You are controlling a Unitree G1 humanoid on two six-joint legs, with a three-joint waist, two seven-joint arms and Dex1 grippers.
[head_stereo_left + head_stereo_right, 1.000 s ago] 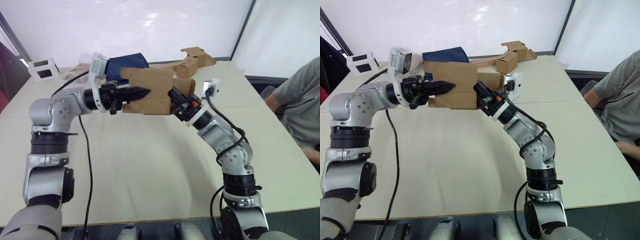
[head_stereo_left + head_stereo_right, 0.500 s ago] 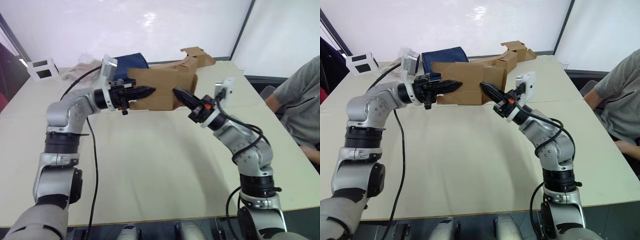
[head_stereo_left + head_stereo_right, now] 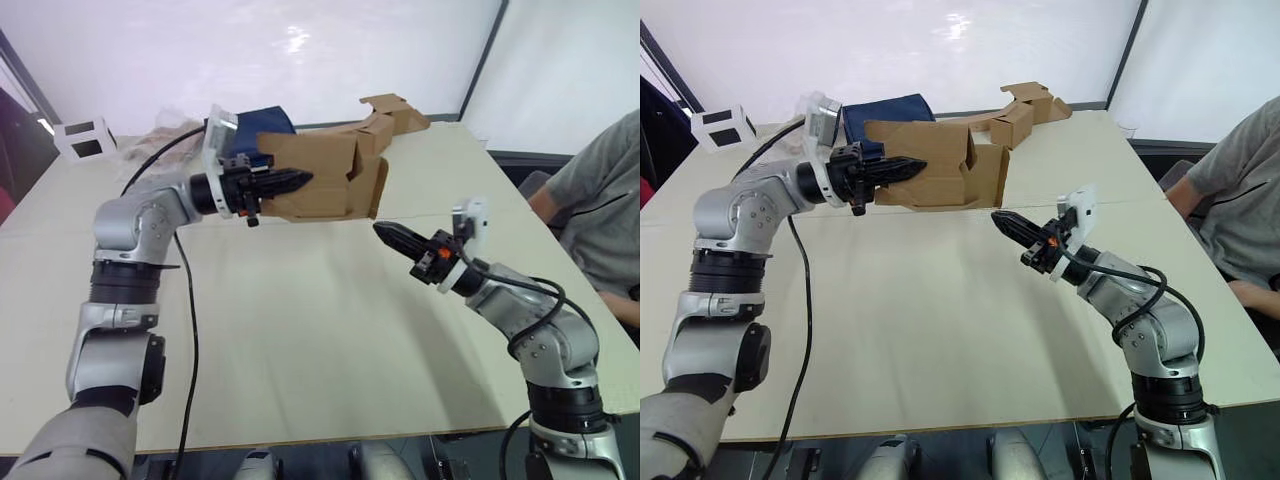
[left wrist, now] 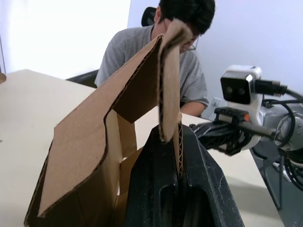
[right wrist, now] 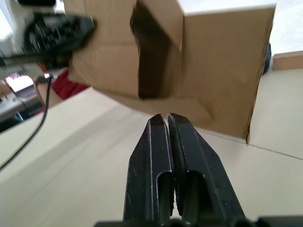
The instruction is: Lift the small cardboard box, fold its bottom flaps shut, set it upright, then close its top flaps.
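The small cardboard box hangs in the air over the far middle of the table, lying on its side. My left gripper is shut on one of its cardboard edges. The end facing my right arm has a flap folded across it and a dark gap still showing; I cannot tell whether these are the bottom flaps or the top flaps. My right gripper is shut and empty. It hovers below and to the right of the box, apart from it.
The beige table lies under both arms. At the back are a brown box joined to a long cardboard strip, a dark blue bag and a white cube with black squares. A person sits at the right edge.
My right gripper has pulled out from the box and moved right and down toward me. The box stays held by the left gripper, at about the same height with its end flap folded over.
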